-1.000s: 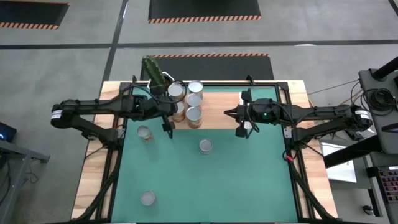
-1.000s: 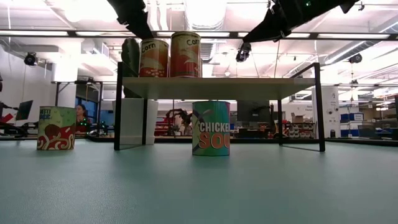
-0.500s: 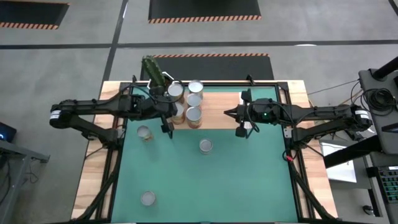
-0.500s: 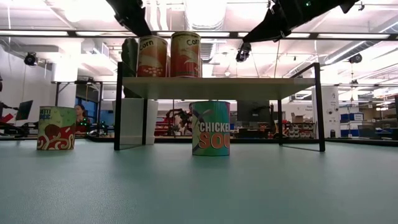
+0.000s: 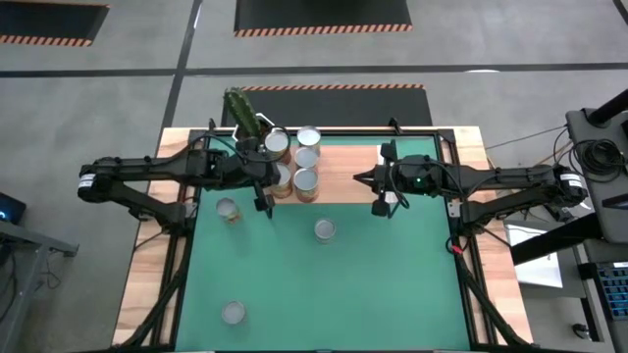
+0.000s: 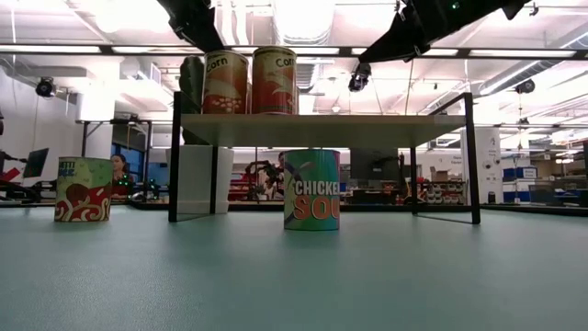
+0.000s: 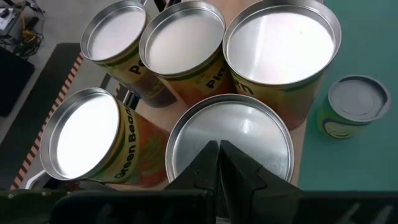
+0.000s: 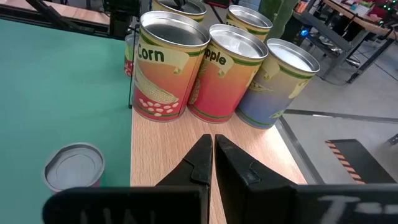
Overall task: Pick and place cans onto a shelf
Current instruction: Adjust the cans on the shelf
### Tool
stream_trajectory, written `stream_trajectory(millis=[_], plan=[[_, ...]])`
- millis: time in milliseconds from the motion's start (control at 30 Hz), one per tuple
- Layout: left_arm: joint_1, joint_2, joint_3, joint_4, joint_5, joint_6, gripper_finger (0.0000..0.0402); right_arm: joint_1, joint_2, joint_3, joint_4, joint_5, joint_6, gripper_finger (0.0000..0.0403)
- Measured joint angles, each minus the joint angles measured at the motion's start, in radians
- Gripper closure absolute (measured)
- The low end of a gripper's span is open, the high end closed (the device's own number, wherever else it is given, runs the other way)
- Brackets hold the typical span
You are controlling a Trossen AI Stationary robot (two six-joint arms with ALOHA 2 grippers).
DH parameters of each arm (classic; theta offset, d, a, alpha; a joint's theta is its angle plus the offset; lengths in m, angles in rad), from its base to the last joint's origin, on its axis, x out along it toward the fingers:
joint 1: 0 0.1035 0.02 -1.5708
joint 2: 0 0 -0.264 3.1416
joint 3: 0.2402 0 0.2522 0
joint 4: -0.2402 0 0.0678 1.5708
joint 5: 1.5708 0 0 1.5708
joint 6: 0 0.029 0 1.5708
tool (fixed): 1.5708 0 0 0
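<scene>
Cans (image 5: pixel 294 162) on shelf (image 5: pixel 343 175); left gripper (image 7: pixel 219 163), right gripper (image 8: pixel 208 152) closed, empty.

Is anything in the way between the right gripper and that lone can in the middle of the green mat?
Nothing visible does. The right gripper, shut, hangs over the shelf; only bare wood and green mat lie between it and the can.

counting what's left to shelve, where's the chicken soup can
The chicken soup can stands on the green mat near the middle of the table in the high view, just in front of the shelf, with the corn can above it.
</scene>
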Motion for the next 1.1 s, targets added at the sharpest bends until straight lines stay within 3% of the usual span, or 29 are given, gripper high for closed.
stream_trajectory(millis=[333, 567, 733, 800, 1000, 1100], plan=[[-0.002, -0.003, 0.071, -0.011, 0.001, 0.003, 0.0402, 0.000, 0.000, 0.000, 0.001, 0.000, 0.000, 0.0394], [-0.026, -0.004, 0.117, -0.037, 0.162, 0.004, 0.0402, 0.000, 0.000, 0.000, 0.001, 0.000, 0.000, 0.0394], [-0.034, -0.004, 0.108, -0.041, 0.161, 0.028, 0.0402, 0.000, 0.000, 0.000, 0.003, 0.000, -0.006, 0.0394], [-0.033, -0.004, 0.108, -0.036, 0.104, 0.063, 0.0402, 0.000, 0.000, 0.000, 0.009, 0.000, -0.011, 0.0394], [-0.015, -0.004, 0.113, 0.013, -0.262, 0.235, 0.0402, 0.000, 0.000, 0.000, 0.011, 0.000, -0.010, 0.0394], [0.031, -0.004, 0.113, 0.047, -0.257, 0.294, 0.0402, 0.000, 0.000, 0.000, 0.011, 0.000, -0.009, 0.0394]])
